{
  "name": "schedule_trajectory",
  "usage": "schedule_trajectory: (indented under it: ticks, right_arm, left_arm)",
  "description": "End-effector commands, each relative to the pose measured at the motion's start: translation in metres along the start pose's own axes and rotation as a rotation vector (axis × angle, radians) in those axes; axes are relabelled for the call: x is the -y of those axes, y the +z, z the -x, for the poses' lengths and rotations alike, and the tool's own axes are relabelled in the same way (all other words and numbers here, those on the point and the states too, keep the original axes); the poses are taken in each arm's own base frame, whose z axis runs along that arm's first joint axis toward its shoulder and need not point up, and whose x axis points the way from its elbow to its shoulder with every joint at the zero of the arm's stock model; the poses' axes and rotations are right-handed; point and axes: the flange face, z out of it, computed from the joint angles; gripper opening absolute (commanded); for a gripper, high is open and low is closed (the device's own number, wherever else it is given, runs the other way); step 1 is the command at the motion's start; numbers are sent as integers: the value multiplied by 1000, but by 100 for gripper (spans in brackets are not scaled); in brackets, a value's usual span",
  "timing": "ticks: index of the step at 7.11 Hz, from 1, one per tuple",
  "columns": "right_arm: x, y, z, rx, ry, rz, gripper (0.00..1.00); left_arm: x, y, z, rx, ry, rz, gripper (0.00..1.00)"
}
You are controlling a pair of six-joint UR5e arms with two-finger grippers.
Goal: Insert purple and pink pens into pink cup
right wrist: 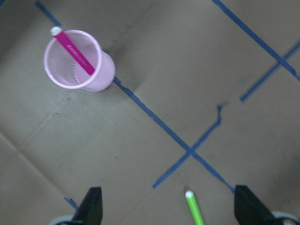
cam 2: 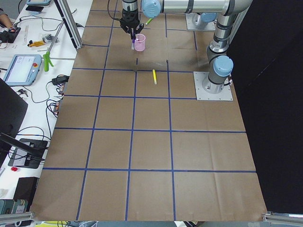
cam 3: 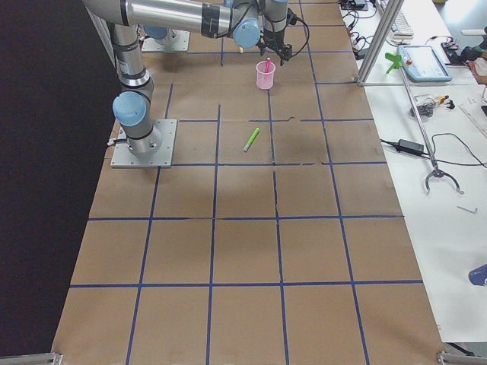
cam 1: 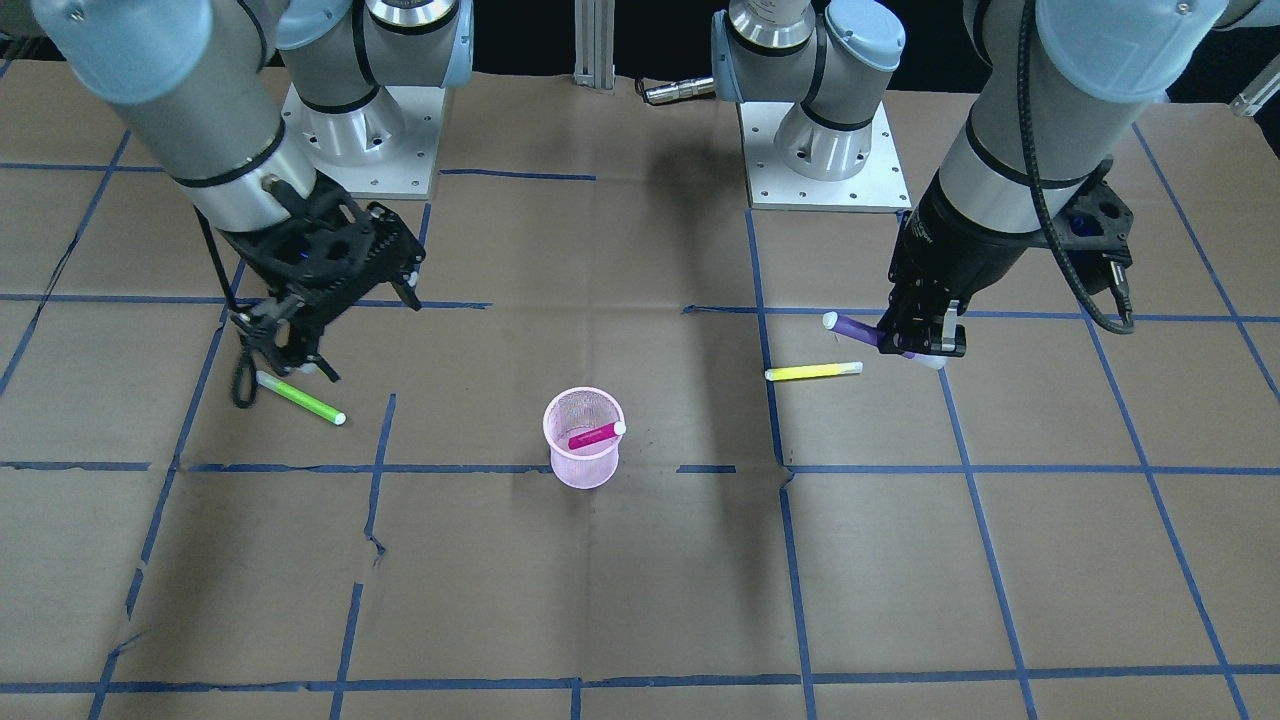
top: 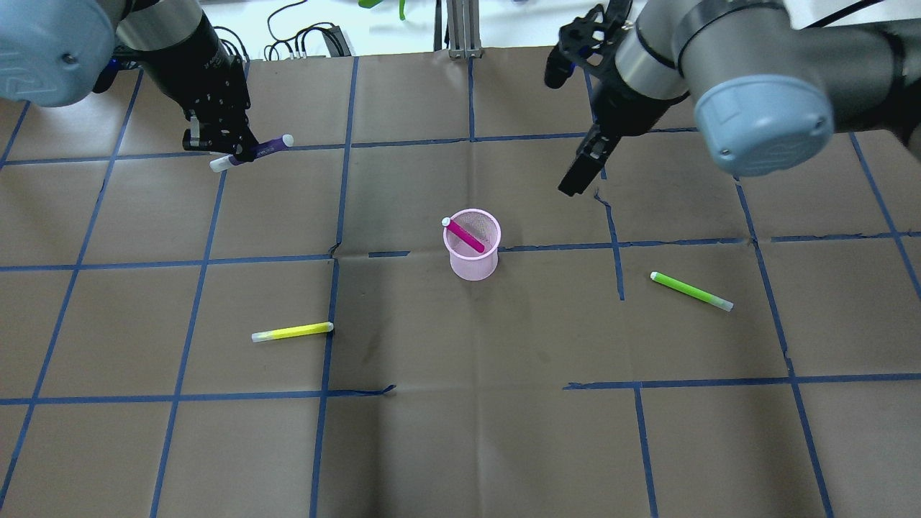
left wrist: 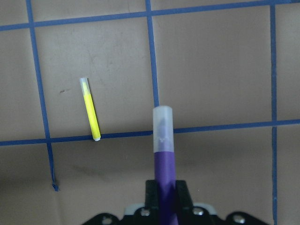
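The left gripper (top: 232, 150) is up in the air over the left part of the table (top: 460, 446), and its fingers are clamped on the purple pen (top: 268, 146). The pen lies nearly level in the grip, with one pale end sticking out on each side of the fingers. It is well apart from the pink cup (top: 473, 257), which stands upright near the middle of the table, on a blue tape line. The pink pen (top: 468, 237) is already inside the cup. It leans against the rim, and its white tip sticks out over the left edge.

The right gripper (top: 574, 185) hangs over the table to the right of the cup and a little farther away. Its fingers (right wrist: 92, 207) stand wide apart and hold nothing.

Two other pens lie flat on the brown paper. A yellow pen (top: 293, 332) is on the left, nearer to the robot than the cup. A green pen (top: 691, 291) is on the right, also on the near side.
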Motion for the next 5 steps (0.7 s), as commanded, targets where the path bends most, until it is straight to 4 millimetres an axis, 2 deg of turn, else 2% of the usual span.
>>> schedule_trajectory:
  ticks: [1,2,3,4,5]
  right_arm:
    - [-49,-44,-19,-64,524,70,100]
    - [-56,-62,-17,-96,741,32,100]
    - [-53,-89,-13,-116,889,-20,100]
    - [-48,-105,-13,-106,903,2,100]
    - [-41,-97,-17,-86,897,40,100]
  left_arm:
    - [-10,6,-12,-11,-1,116,1]
    - [-23,3,-13,-33,-13,236,1]
    - [-30,8,-19,-46,-68,300,1]
    - [-53,6,-23,-82,-104,386,1]
    - [-80,9,-26,-83,-169,478,1]
